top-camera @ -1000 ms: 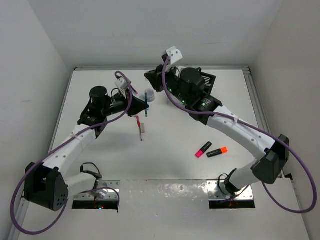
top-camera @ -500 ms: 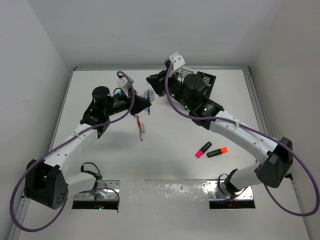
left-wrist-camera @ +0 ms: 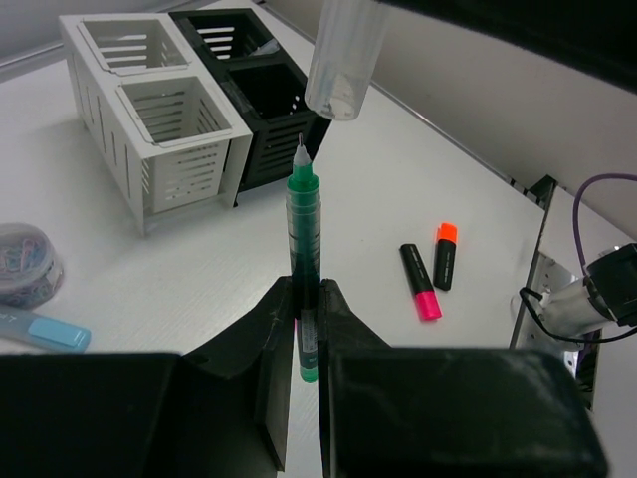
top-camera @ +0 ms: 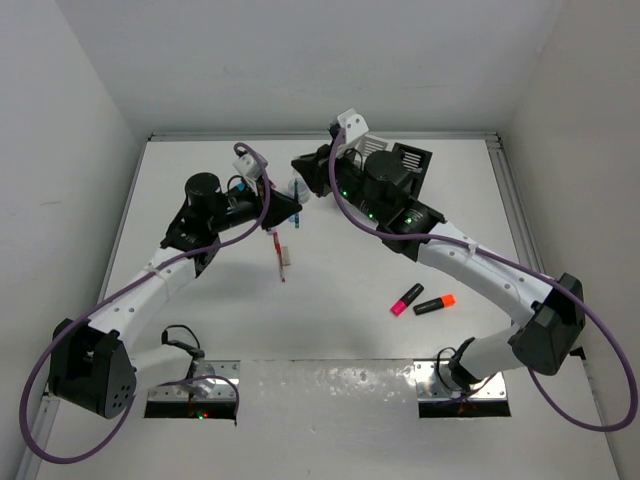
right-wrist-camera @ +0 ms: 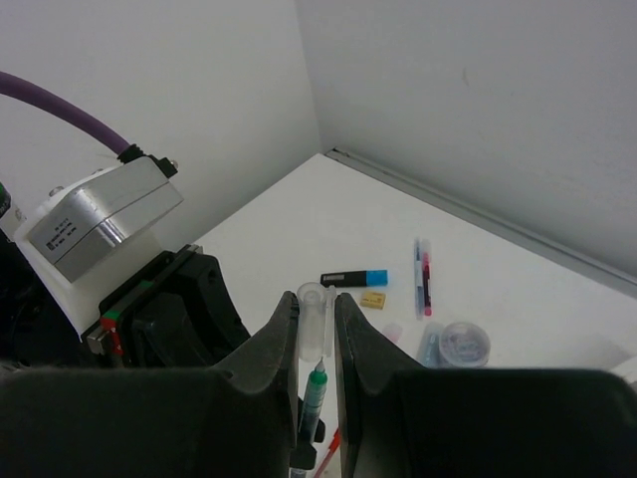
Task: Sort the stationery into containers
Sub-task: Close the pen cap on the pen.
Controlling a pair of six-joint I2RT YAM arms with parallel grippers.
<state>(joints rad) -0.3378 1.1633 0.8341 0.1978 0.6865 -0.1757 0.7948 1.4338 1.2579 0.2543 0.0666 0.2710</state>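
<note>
Pen clamped in left end effector | cap pinched in right end effector | eraser: right wrist and top views

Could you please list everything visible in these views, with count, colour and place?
white bin: one, white, joined to the black bin.
black bin: one, black, beside it.
green pen: one, green, upright in the left claw.
pen cap: one, clear, in the right claw, above the pen tip.
highlighters: three, black; pink-ended highlighter beside orange-ended highlighter, blue-ended highlighter apart.
eraser: seemingly two, beige, one by the blue-ended highlighter, one by the red pen.
red pen: one, red, on the table near the claws.
thin pens: seemingly two, red and blue, lying together.
round tub: one, greyish, near the white bin.
pastel stick: one, blue, near the tub.
left claw: shut on the green pen.
right claw: shut on the pen cap.
</note>
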